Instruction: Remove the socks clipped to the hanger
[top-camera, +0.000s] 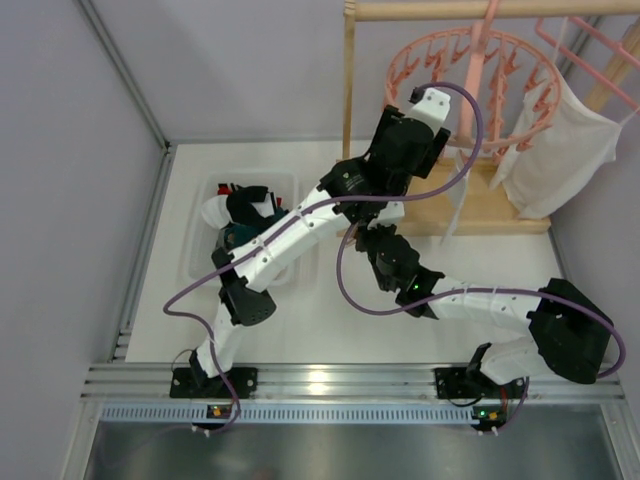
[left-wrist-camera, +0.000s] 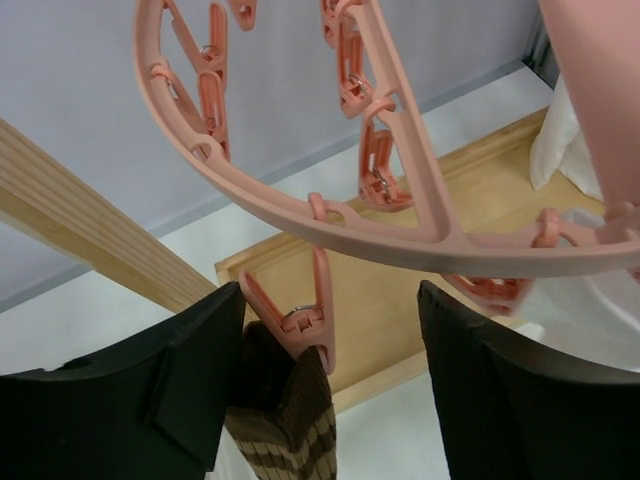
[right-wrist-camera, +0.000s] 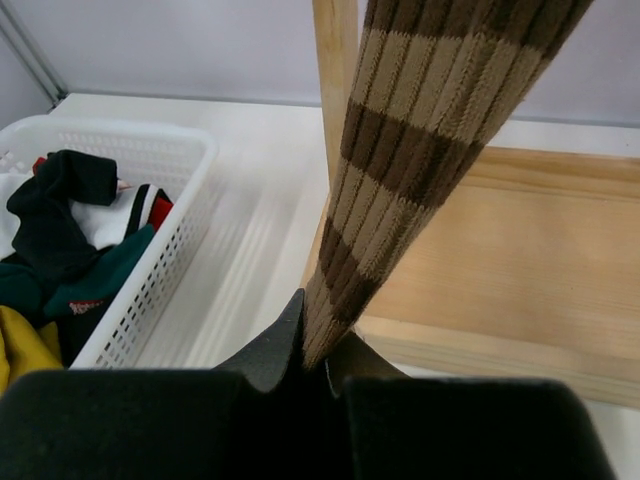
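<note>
A brown striped sock (left-wrist-camera: 292, 425) hangs from a pink peg (left-wrist-camera: 303, 318) on the round pink hanger (left-wrist-camera: 330, 215). The hanger also shows in the top view (top-camera: 470, 80) on the wooden rack. My left gripper (left-wrist-camera: 325, 385) is open, one finger on each side of that peg; its left finger (left-wrist-camera: 150, 390) is close to the peg and the right one stands apart. In the top view the left gripper (top-camera: 422, 112) is at the ring's near-left rim. My right gripper (right-wrist-camera: 325, 352) is shut on the lower end of the sock (right-wrist-camera: 420, 150), which runs taut upward. The right gripper (top-camera: 378, 242) is below the ring in the top view.
A white basket (right-wrist-camera: 170, 235) left of the rack holds dark, teal, yellow and red socks; it also shows in the top view (top-camera: 205, 250). The rack's wooden base (top-camera: 490, 205) and post (top-camera: 348, 80) are close by. A large white garment (top-camera: 555, 150) hangs at the right.
</note>
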